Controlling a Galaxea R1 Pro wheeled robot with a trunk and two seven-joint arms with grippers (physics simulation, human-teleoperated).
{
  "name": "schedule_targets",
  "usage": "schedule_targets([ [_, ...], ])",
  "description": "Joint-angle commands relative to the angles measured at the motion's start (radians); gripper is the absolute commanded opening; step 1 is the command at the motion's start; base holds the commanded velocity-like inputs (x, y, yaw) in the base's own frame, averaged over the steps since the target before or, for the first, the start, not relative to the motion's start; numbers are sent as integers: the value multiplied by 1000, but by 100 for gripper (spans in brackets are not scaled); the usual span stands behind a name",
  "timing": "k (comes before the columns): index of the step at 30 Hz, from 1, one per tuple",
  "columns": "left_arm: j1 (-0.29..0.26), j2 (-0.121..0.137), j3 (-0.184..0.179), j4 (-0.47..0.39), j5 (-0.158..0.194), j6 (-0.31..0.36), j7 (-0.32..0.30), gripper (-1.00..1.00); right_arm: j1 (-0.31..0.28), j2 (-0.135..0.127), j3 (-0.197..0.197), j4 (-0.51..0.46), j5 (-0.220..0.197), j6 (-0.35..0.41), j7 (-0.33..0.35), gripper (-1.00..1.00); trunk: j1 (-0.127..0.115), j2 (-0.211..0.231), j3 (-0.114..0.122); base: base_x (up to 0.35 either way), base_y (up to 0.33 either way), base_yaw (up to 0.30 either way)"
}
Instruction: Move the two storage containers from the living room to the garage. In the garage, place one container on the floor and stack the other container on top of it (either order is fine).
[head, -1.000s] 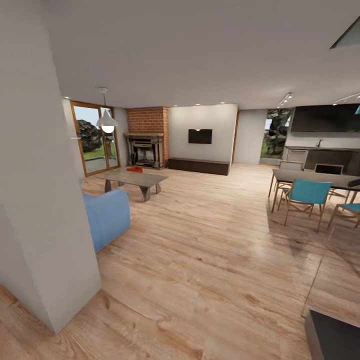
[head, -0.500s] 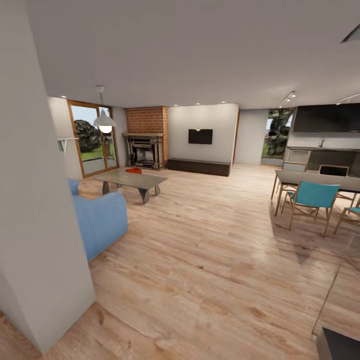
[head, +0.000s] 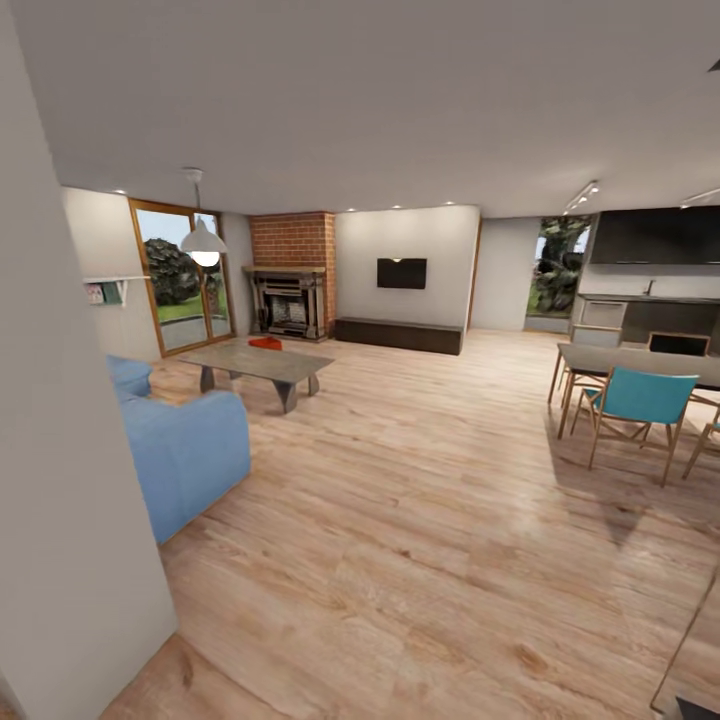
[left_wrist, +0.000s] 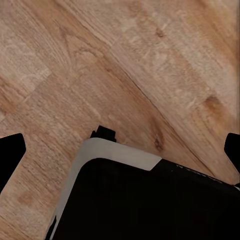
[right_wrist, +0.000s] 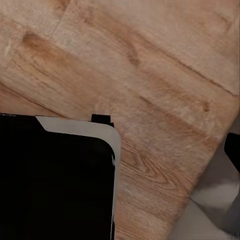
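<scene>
**A:** Room stock, largest first, all placed from the low table (head: 262, 362)?

**B:** Light wood plank floor (head: 420, 520): under the low table and running well past it on every side. White wall corner (head: 60, 500): well this side of the low table, close to the camera. Blue sofa (head: 185, 450): just beside the low table, on its near side. Dining table (head: 640, 362) with teal chair (head: 640, 400): well apart from the low table, across the open floor. Brick fireplace (head: 295, 270): beyond the low table. Black TV (head: 402, 273): on the wall beyond the low table. White pendant lamp (head: 203, 240): hanging above the low table's left end.

**A:** Task items?

**B:** Orange-red storage container (head: 266, 342): lying on the floor just beyond the low table, partly hidden by it. Too small to tell whether one bin or two.

**A:** Tools?

**B:** Left gripper (left_wrist: 120, 150): fingertips (left_wrist: 10, 155) spread wide, nothing between, pointed down over floor and the robot's base (left_wrist: 140, 200). Right gripper (right_wrist: 120, 150): one fingertip (right_wrist: 233, 150) in sight, the other not made out; spread or pressed together, cannot tell.

**A:** Progress?

**B:** Judged at the very start. Nothing picked up, nothing carried, no garage in sight. Left to do: approach to the low table, both fetches, both trips, floor placement, stacking.
</scene>
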Motion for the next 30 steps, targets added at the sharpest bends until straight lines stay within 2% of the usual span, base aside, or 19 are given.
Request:
schedule_targets([
  [1,-1,0,8,1,1,-3,-2,100,-1,1,8,3,-7,-5,0,100,1,-1,-2,323,0,0],
  [9,-1,0,8,1,1,-3,-2,100,-1,1,7,3,-9,-4,0,100,1,-1,-2,324,0,-2],
  [21,-1,0,8,1,1,-3,-2,100,-1,1,8,3,-7,-6,0,100,1,-1,-2,324,0,-223],
  [30,-1,0,8,1,1,-3,-2,100,-1,1,8,3,-7,-6,0,100,1,-1,-2,324,0,-36],
])
